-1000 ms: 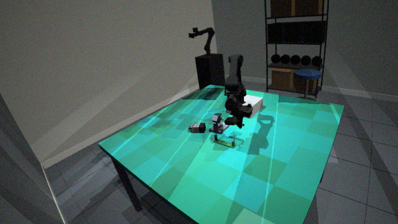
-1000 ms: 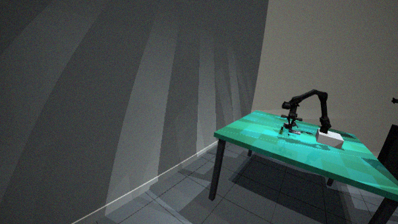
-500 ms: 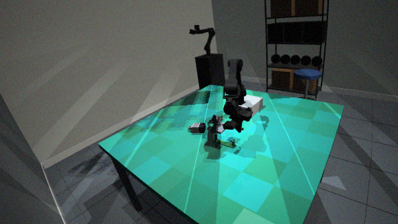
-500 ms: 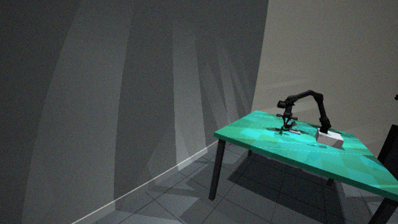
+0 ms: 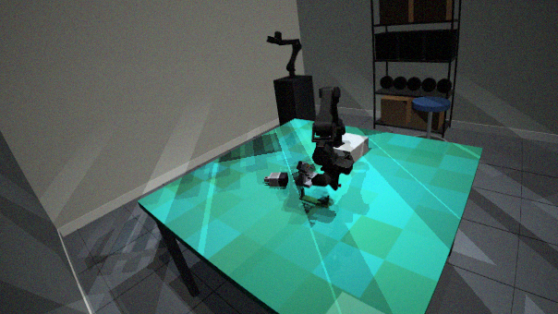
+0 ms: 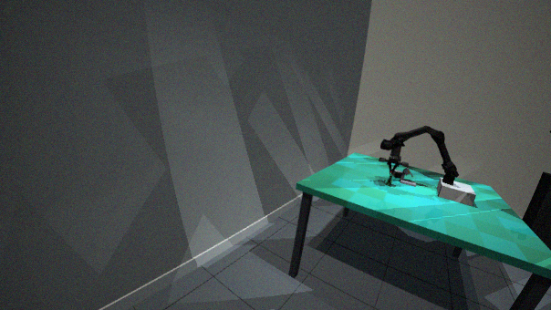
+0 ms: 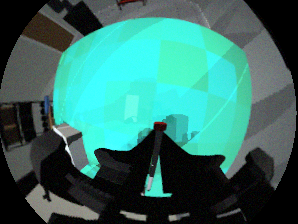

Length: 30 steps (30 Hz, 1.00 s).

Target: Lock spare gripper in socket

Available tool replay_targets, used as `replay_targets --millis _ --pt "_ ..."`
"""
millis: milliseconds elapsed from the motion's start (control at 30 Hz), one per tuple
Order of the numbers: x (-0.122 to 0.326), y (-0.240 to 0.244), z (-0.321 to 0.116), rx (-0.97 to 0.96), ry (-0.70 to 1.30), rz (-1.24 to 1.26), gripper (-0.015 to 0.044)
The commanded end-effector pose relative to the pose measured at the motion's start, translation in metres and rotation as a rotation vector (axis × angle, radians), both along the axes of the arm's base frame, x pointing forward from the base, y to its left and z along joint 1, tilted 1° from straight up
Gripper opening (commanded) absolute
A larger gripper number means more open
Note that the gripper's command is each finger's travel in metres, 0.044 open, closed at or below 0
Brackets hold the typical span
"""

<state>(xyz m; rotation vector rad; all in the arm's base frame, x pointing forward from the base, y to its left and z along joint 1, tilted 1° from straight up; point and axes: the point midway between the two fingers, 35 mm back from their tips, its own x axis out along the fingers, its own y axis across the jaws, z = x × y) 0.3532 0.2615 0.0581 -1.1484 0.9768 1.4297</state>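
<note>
Your gripper (image 5: 332, 181) (image 6: 391, 172) (image 7: 156, 132) is clamped on the red-headed lock pin (image 7: 159, 126), held above the table (image 5: 383, 259) (image 6: 388, 204) (image 7: 182, 62).

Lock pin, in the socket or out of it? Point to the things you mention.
Out: the wrist view shows the pin (image 7: 154, 162), red-tipped, between the closed gripper's (image 7: 159, 131) fingers, its pale end free of any socket.

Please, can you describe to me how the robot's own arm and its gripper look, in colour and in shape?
The arm is black or very dark grey, with slim links and bulkier, rounded joints. The gripper is black too, its two fingers wide and tapering to narrow tips. I can make out no cables or markings in this dim light.
</note>
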Motion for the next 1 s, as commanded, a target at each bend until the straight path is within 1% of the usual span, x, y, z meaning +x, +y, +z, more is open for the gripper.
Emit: replay_targets --millis 0,967 --pt "-0.001 -0.001 -0.008 -0.004 0.007 -0.005 0.0" --pt "0.0 0.001 -0.048 0.015 -0.022 -0.005 0.0"
